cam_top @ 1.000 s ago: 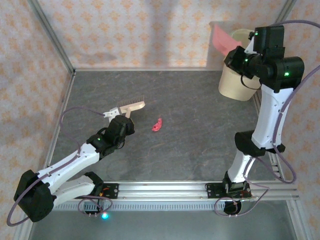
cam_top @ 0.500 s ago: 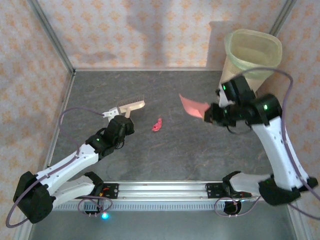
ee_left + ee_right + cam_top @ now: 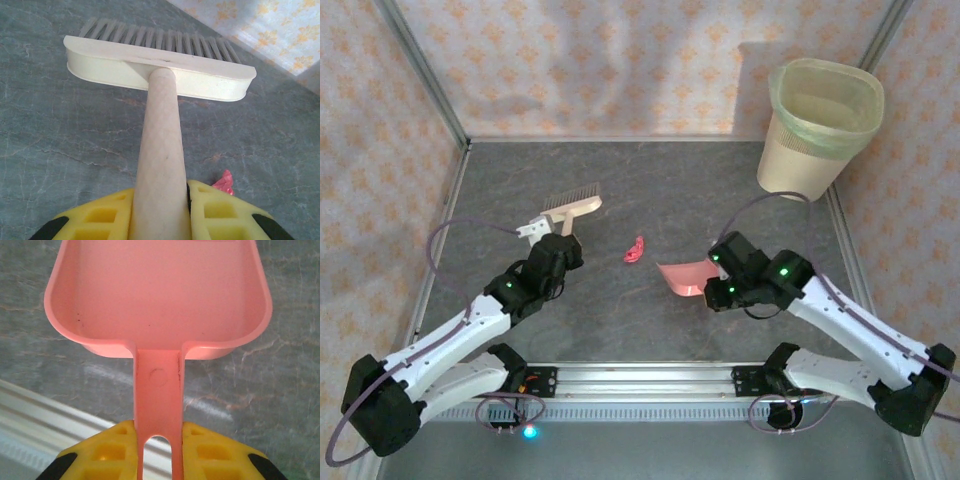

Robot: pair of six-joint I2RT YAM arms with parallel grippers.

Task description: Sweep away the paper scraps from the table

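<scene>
Your left gripper (image 3: 558, 245) is clamped tight around the handle of the brush (image 3: 572, 204). From the left wrist you can see that gripper (image 3: 161, 207) pinching the pale handle from both sides. The brush (image 3: 160, 75) reaches away from it, head crosswise and bristles pointing to the far side. I can't tell whether the bristles touch the table (image 3: 720, 200).

One red paper scrap (image 3: 635, 249) lies about mid-table. It's to the right of the brush head and a little nearer to you, touching nothing. In the left wrist view the paper scrap (image 3: 223, 181) peeks out just right of the handle, close by the gripper.

Over on the right, your right gripper (image 3: 717, 281) is closed on the flat handle of the pink dustpan (image 3: 682, 277). The pan is held low, with its open mouth facing left toward the scrap. The scrap sits just left of the pan and slightly farther back, with a gap between them. From the right wrist, the right gripper (image 3: 157, 450) squeezes the handle on both sides. The dustpan (image 3: 157, 295) looks bare inside apart from a few dark specks. I can't tell whether its front lip rests on the table.

A pale bin (image 3: 800, 165) with a greenish liner stands upright at the far right corner, well apart from both arms.
</scene>
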